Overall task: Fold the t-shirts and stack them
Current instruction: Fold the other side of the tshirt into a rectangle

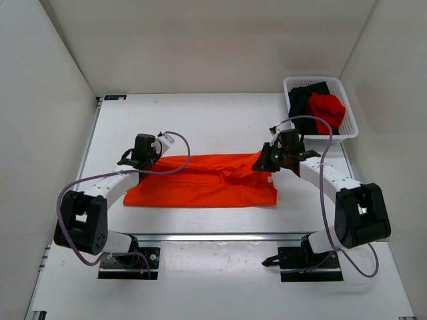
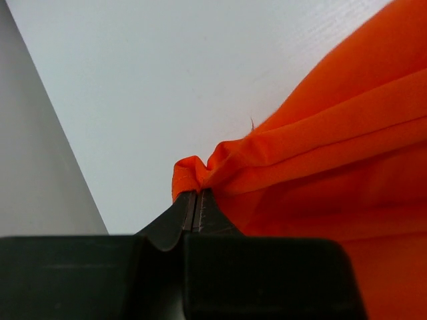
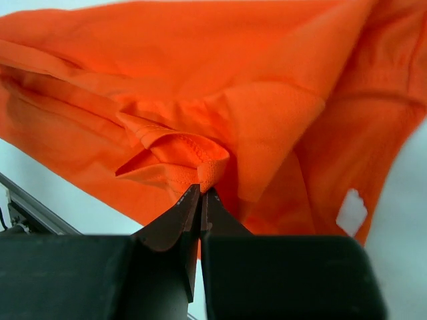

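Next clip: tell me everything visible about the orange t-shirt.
The orange t-shirt is bright, thin, soft cloth with long creases, lying as a wide band across the white table between the arms. The left pincer is shut on a bunched bit of its far left corner, the right pincer on a stitched fold at its far right. A small white patch shows near one edge.

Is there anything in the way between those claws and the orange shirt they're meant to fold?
Nothing visible. The left gripper is clamped shut on the far edge of the orange t-shirt, the right gripper on a fold in its right part. The white basket stands apart in the far right corner.
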